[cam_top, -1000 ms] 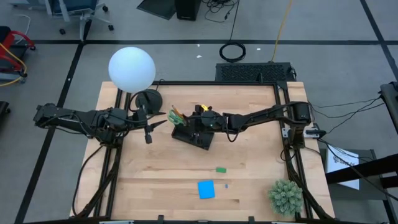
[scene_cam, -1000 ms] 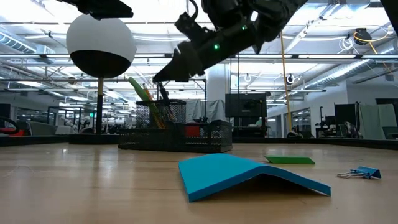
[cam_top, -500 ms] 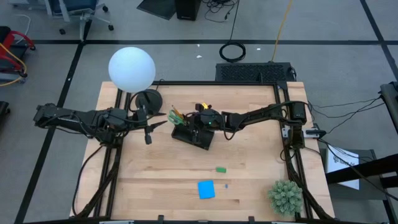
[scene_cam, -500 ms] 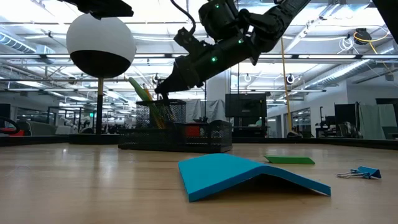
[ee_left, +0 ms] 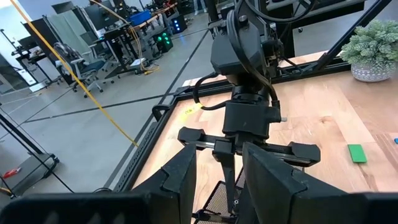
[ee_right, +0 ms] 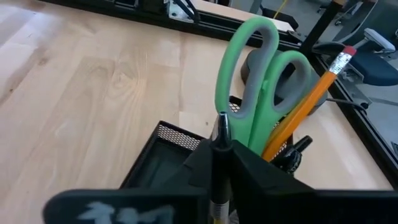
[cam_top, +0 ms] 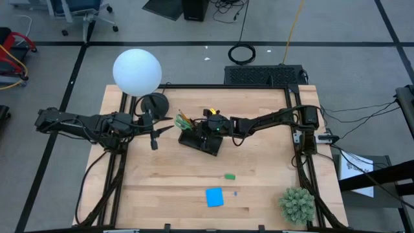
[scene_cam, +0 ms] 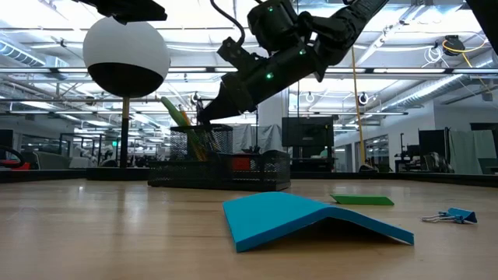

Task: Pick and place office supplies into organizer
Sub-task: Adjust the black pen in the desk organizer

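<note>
Right pincer (scene_cam: 204, 117), a second ago wide, now pinches a dark pen (ee_right: 221, 134) above the organizer (cam_top: 199, 142) (beside the scissors (ee_right: 252, 81)), so the pen looks grasped, not dropped in. Left pincer (cam_top: 154, 139) waits part-open, empty.

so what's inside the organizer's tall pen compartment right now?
Green-handled scissors and an orange pencil stand in the organizer, plus a dark pen top. The right tool hides the rest.

wood table (cam_top: 259, 188): organizer (cam_top: 200, 141), lamp base (cam_top: 154, 102), green eraser (cam_top: 229, 176), blue sticky pad (cam_top: 214, 197), binder clip (scene_cam: 451, 215), plant (cam_top: 297, 204)
</note>
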